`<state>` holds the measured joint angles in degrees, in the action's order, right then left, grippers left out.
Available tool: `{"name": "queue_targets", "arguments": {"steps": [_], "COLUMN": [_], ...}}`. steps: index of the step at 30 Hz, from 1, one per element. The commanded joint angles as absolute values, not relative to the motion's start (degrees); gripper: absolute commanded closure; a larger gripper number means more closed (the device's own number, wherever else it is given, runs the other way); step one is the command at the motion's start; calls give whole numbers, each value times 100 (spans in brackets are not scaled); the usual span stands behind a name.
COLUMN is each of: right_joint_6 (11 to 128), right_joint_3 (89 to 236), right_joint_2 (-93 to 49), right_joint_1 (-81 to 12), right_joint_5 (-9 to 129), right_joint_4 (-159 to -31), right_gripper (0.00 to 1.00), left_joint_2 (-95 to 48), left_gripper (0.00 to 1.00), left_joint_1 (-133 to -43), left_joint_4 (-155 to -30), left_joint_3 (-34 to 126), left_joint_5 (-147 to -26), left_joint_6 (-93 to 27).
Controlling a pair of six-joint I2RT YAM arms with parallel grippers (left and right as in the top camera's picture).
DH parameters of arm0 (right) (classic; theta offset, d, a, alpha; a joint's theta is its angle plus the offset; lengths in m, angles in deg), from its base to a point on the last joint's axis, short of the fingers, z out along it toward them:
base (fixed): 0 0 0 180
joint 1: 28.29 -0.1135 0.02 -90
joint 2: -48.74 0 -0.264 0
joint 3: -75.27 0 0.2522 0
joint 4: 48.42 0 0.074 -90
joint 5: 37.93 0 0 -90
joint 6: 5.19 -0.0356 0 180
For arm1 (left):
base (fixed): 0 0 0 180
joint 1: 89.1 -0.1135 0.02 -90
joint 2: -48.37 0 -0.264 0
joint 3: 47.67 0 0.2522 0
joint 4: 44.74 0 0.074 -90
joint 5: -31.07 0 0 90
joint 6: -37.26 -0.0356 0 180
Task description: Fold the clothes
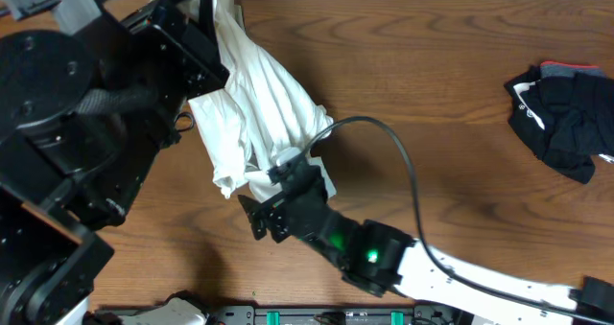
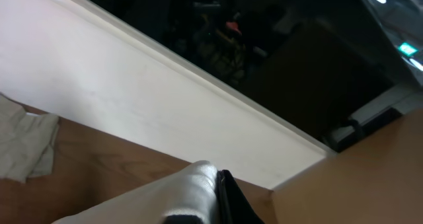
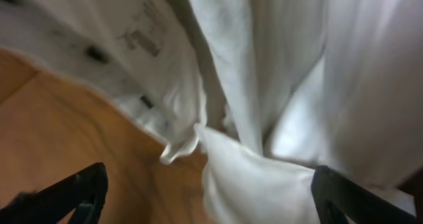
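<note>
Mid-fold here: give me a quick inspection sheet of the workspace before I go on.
Surface: brown wooden table.
Job's things: white T-shirt bunched, held at its top end; black bundle at the far right.
Clutter: nothing seen.
Grippers: left gripper shut on the white T-shirt; right gripper open, jaws either side of the shirt's lower edge.
Cables: black cable arcs above the table by the right arm.
Surroundings: white panel along the table's edge, dark room beyond.

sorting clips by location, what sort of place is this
Likely a robotics lab or test bench: a wooden table worked by robot arms, with a white T-shirt and a black bundle as work pieces.
</note>
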<state>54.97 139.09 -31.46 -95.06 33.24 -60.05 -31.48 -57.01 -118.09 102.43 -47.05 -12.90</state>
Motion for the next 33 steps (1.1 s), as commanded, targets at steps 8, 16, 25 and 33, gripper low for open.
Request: {"name": "queue_targets", "arguments": {"steps": [8, 16, 25, 33], "right_joint_6": [5925, 6119, 5481, 5488], "right_joint_3": [13936, 14073, 14073, 14078], "right_joint_2": [-3485, -3485, -3686, -3902], "right_joint_1": [-9580, -9589, -9604, -9897], "right_joint_5": [1820, 1929, 2069, 1385], "right_joint_4": [-5645, -5463, -5293, -5173], "right_gripper": [19, 21, 25, 29], "left_joint_2": [-2995, -2967, -2877, -2875], "left_gripper": [94, 94, 94, 94], "left_joint_1": [-5443, -5124, -4822, -4820], "left_joint_4": [-12170, -12419, -12264, -12167], "left_joint_3": [10361, 10361, 10361, 10358], "left_joint_5": [-4823, -4823, -4821, -4792], "left_joint_6": [-1166, -1013, -847, -849]}}
